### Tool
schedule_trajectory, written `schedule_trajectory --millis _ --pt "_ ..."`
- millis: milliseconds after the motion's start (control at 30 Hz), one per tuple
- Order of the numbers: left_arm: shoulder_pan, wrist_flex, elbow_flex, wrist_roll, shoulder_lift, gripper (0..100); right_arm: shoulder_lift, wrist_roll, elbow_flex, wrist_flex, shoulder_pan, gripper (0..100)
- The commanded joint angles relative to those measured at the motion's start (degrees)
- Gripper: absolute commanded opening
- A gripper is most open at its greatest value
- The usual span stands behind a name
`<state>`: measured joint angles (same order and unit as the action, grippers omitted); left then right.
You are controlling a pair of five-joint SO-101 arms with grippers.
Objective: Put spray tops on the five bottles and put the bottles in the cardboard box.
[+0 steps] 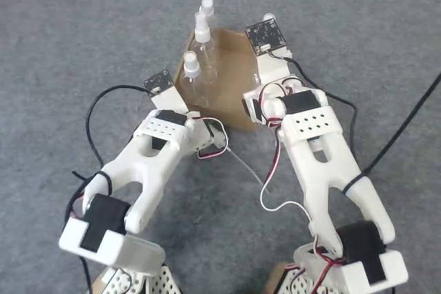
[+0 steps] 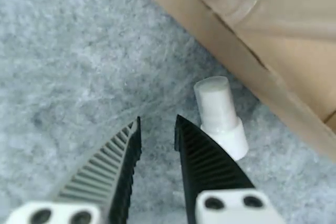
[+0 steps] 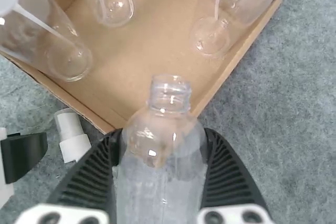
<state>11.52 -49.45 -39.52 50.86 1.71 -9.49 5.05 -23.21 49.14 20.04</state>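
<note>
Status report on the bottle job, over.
Right gripper shut on uncapped bottle. Left gripper open beside loose spray top on carpet. Capped bottles standing in cardboard box.

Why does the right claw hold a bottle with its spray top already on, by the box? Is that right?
Not quite: the right wrist view shows the bottle in the right claw with a bare, open neck and nothing on it. It is by the box.
</note>
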Motion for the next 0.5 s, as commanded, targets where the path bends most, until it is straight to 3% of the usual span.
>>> schedule_trajectory --millis 0,233,467 --pt "-0.4 -4.2 5.5 0.4 -1.0 9 -3.6 -0.1 2.4 -1.2 -0.7 1.3" --pt "-0.4 -8.7 8.0 0.4 -1.2 9 -3.6 -0.1 2.4 -1.2 -0.7 1.3" --pt "0.0 -9.9 5.7 0.7 -10.9 9 -3.7 -0.1 2.5 -1.2 -0.7 1.3"
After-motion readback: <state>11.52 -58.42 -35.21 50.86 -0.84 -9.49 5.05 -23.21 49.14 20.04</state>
